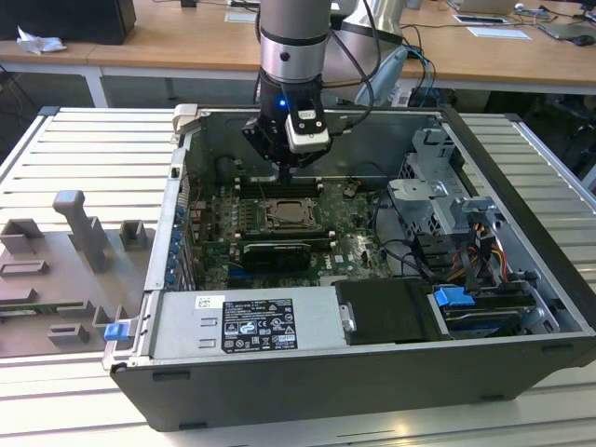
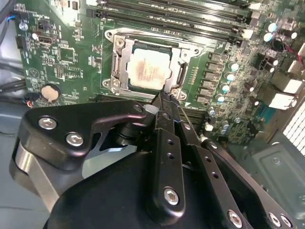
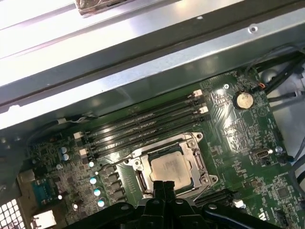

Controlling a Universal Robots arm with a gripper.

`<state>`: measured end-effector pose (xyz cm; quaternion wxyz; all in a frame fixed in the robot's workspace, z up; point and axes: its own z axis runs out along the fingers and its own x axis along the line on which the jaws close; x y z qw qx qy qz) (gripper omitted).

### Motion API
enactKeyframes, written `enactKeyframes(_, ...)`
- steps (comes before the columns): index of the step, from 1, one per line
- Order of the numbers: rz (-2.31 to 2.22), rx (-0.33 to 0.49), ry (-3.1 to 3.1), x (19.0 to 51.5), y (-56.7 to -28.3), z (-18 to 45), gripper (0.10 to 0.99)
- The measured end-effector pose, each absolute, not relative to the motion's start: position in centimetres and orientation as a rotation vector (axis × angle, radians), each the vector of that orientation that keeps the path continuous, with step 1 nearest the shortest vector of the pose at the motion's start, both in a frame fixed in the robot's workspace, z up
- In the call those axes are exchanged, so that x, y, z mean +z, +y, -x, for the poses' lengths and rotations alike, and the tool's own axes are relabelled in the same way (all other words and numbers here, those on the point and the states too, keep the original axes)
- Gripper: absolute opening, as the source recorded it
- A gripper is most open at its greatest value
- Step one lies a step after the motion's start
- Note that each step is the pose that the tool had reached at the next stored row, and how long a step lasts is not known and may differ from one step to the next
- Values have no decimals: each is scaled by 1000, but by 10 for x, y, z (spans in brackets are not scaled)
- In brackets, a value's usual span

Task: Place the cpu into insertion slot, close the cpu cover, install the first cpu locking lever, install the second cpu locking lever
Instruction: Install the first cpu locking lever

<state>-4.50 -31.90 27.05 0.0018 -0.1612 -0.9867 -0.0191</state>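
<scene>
1. The gripper (image 1: 287,175) hangs from the arm in the upper centre of the exterior view, pointing down into an open computer case (image 1: 521,186). Its tips are just above the socket area.
2. In both wrist views the black fingertips (image 2: 159,98) (image 3: 163,183) are pressed together with nothing between them. They sit just beside one edge of the socket; I cannot tell whether they touch it.
3. The cpu (image 1: 291,213) (image 2: 147,70) (image 3: 169,168) lies flat in the insertion slot (image 2: 152,46), its pale metal face up, near the middle of the exterior view.
4. The cpu cover (image 2: 116,62) (image 3: 197,162) lies down flat over the socket, and its silver frame surrounds the chip's face through the window.
5. I cannot tell whether the locking levers are latched.
6. The green motherboard (image 2: 62,57) (image 3: 238,129) surrounds the socket. Long black memory slots (image 2: 167,14) (image 3: 143,126) run parallel just beside it on the side away from the gripper.
7. A round coin cell (image 2: 49,92) (image 3: 244,99) sits on the board, well apart from the socket.
8. In the exterior view a grey power supply (image 1: 247,321) with a label fills the case's lower front.
9. A grey fixture tray (image 1: 79,233) lies on the slatted table (image 1: 93,140) at the exterior view's left.
</scene>
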Motion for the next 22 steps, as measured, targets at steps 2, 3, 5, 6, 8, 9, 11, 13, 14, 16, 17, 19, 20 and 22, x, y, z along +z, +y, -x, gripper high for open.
enactKeyframes(2,475,-60,-3101,271,-319,45,106)
enactKeyframes(3,454,-60,-3104,271,-319,45,106)
enactKeyframes(5,420,-60,-3108,271,-319,45,106)
enactKeyframes(6,402,-60,-3110,271,-319,45,106)
enactKeyframes(8,358,-60,-3115,271,-319,45,106)
enactKeyframes(9,333,-59,-3118,271,-319,45,106)
enactKeyframes(11,278,-59,-3122,271,-319,45,106)
enactKeyframes(13,207,-59,-3127,271,-319,45,106)
enactKeyframes(14,192,-59,-3128,271,-319,45,106)
enactKeyframes(16,162,-59,-3129,271,-319,45,106)
enactKeyframes(17,146,-59,-3130,271,-319,45,106)
enactKeyframes(19,119,-59,-3130,271,-319,45,106)
enactKeyframes(20,106,-59,-3131,271,-319,45,106)
enactKeyframes(22,77,-58,-3131,271,-319,45,106)
